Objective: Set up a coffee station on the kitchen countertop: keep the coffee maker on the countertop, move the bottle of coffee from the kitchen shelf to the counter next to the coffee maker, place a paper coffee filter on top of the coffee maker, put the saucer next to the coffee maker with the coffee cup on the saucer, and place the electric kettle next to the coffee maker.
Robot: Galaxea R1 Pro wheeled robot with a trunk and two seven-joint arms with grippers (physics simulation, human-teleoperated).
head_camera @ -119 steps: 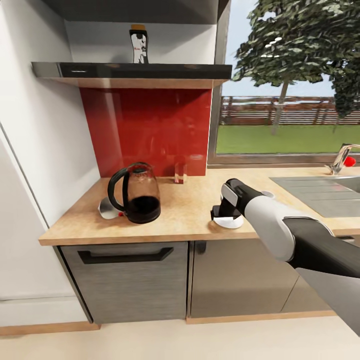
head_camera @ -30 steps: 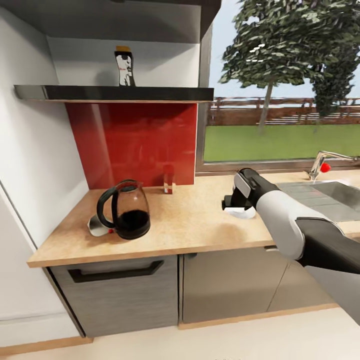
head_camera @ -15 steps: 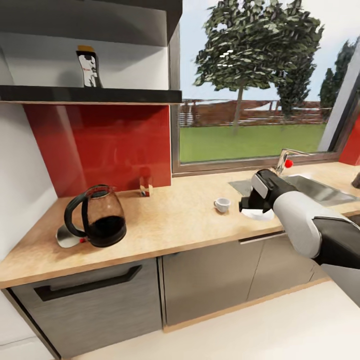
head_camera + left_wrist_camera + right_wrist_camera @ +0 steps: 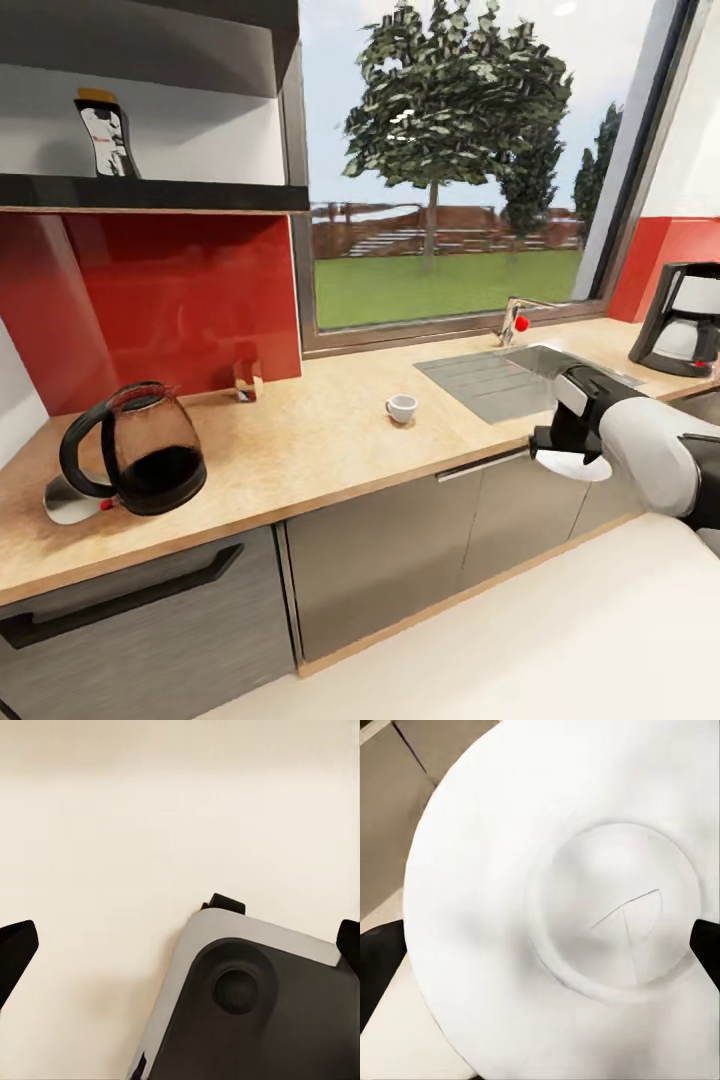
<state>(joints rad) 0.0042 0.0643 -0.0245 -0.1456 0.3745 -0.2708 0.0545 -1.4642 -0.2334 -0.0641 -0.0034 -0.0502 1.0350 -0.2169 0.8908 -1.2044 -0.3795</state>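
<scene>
My right gripper [image 4: 562,442] is shut on the white saucer [image 4: 584,466] and holds it just off the counter's front edge, in front of the sink. The right wrist view has the saucer [image 4: 562,900] close up between the dark fingertips [image 4: 378,964]. The black coffee maker [image 4: 684,320] stands on the counter at the far right. A small white coffee cup [image 4: 402,408] sits mid-counter. The glass electric kettle [image 4: 140,460] stands at the left. The bottle of coffee [image 4: 105,134] is up on the shelf. My left gripper [image 4: 180,945] is open above the floor.
The steel sink [image 4: 505,378] and tap [image 4: 518,320] lie between the cup and the coffee maker. A small jar [image 4: 245,377] stands by the red backsplash. A silver disc [image 4: 62,500] lies beside the kettle. My own base [image 4: 255,1005] is below the left gripper.
The view has swung right, bringing the coffee maker in. My right gripper has carried the saucer off the counter to beyond its front edge by the sink.
</scene>
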